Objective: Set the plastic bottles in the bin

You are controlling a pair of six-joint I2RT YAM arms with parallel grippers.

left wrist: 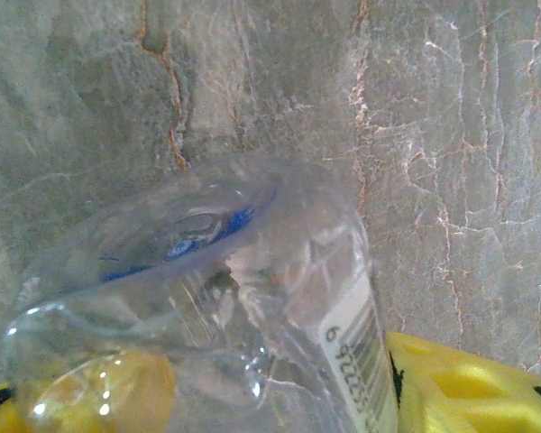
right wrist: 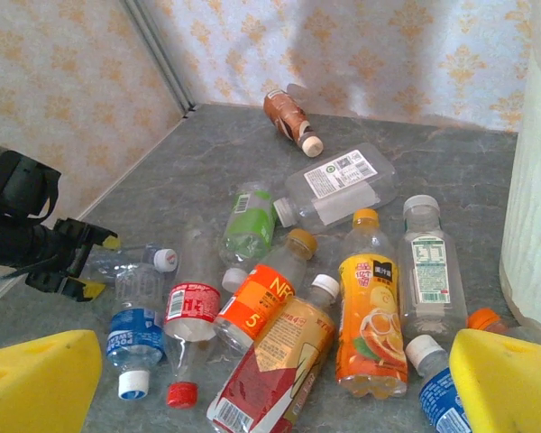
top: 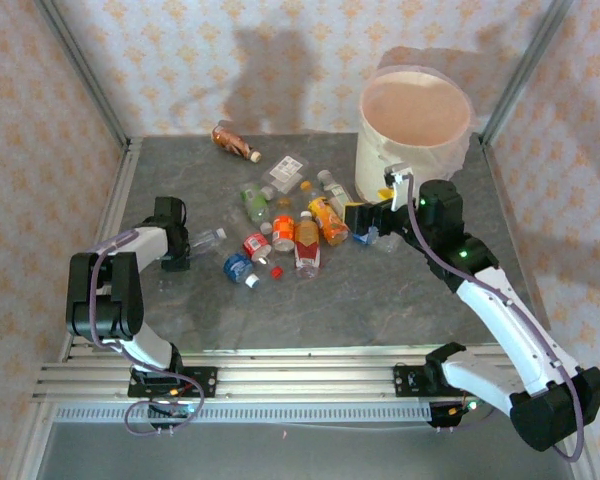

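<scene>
The left gripper [top: 177, 250] lies low at the left of the grey table [top: 380, 310], with one clear bottle [top: 206, 238] between its two yellow pads [left wrist: 451, 388]. The pads sit at the bottle's sides, but whether they press it I cannot tell. The right gripper [top: 363, 228] has its two fingers wide apart and holds nothing, with a blue-labelled bottle [right wrist: 437, 383] and an orange-capped one just beside it. Eight more plastic bottles [top: 307, 250] lie on their sides, bunched between the arms. One brown bottle [top: 235, 142] lies apart near the back wall. That makes twelve, all on the table. The one bin [top: 380, 160] stands upright at the far right, near the right gripper.
</scene>
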